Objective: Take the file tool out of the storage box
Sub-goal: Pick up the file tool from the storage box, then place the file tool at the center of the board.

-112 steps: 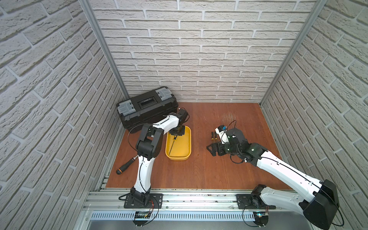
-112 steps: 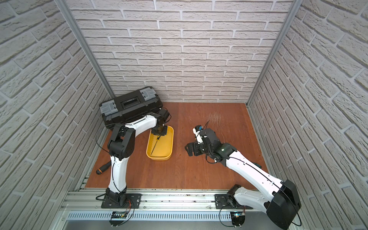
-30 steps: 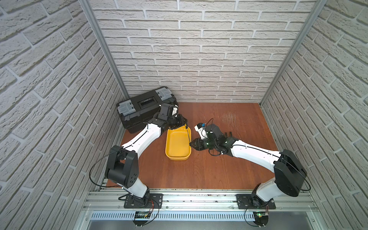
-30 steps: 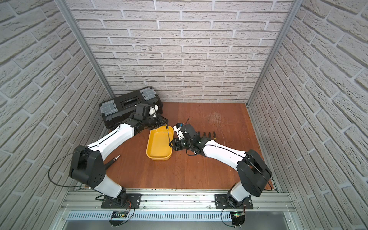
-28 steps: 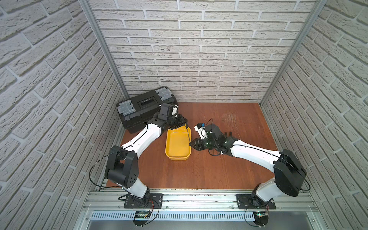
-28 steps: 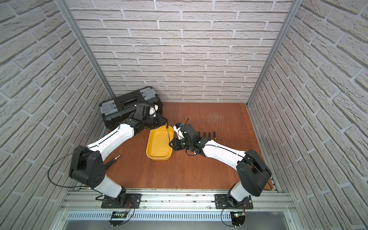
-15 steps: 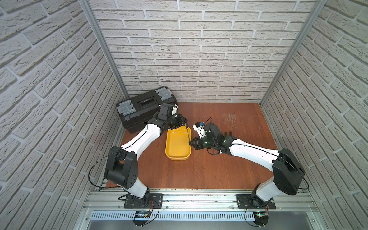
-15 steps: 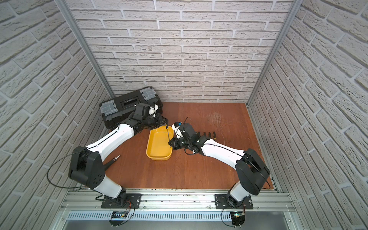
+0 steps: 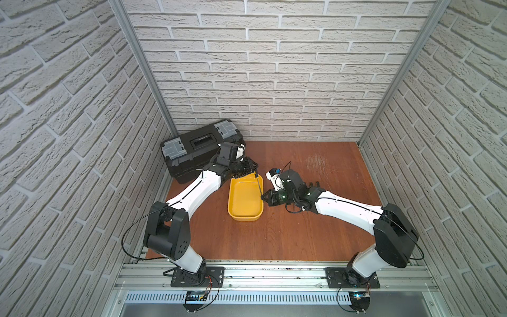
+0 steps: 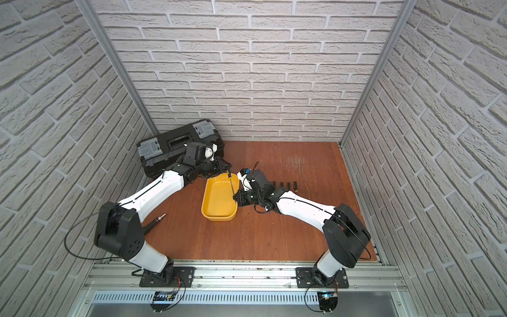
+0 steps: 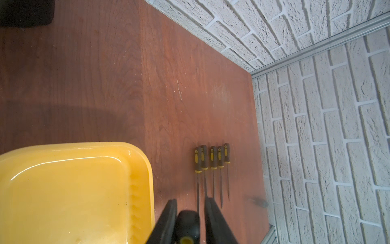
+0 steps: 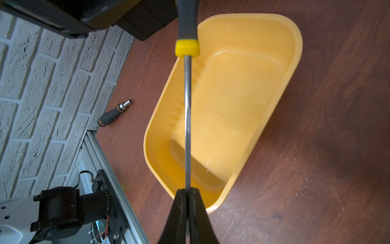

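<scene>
Right fingers (image 12: 184,202): apart beside the shaft a second ago; now pinched together on the bare metal end of the file tool (image 12: 187,105)
File tool: slung between my two sets of fingers, handle toward the left ones; it hangs over the storage box (image 12: 242,95), clear of its floor; the box looks empty
Left fingers (image 9: 251,168): tight on the black handle a second ago; now easing apart, a sliver of gap beside the handle in the left wrist view
Meaning: I judge this a handover; the right fingers take the weight, so the file is nearly out
Beyond the right fingers: five files (image 11: 213,158) in a row on the counter (image 9: 288,233)
Behind the left fingers: black toolbox (image 9: 197,148)
</scene>
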`<state>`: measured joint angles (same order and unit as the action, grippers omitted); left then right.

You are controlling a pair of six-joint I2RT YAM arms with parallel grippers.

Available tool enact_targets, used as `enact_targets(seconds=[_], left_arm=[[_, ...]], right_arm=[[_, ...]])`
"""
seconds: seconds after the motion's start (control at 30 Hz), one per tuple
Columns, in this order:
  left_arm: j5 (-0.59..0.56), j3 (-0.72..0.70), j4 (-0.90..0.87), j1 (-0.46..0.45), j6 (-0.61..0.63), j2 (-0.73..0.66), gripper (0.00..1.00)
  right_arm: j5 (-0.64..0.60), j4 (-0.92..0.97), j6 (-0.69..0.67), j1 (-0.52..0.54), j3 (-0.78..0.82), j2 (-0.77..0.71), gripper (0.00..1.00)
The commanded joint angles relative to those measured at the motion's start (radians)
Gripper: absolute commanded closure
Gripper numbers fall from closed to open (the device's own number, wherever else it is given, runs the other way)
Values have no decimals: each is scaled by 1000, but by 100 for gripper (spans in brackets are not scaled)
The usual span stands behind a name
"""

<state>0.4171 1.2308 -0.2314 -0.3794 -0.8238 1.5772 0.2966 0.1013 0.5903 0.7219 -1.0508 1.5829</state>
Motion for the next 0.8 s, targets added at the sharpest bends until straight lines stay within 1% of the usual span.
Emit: enact_targets(seconds=[0.0, 0.13, 0.33, 0.57, 0.77], left_arm=[[24, -11, 35, 10, 12, -27, 69], [31, -3, 25, 17, 22, -32, 57], [31, 33, -31, 22, 75, -39, 37], [28, 50, -99, 30, 136, -61, 3], [19, 49, -149, 34, 198, -108, 1]], right_arm=[[1, -15, -16, 10, -25, -14, 97], [-41, 14, -5, 10, -17, -34, 97], [-220, 141, 28, 11, -14, -79, 97], [-461, 258, 107, 27, 14, -105, 97], [-553, 304, 149, 29, 13, -76, 97]])
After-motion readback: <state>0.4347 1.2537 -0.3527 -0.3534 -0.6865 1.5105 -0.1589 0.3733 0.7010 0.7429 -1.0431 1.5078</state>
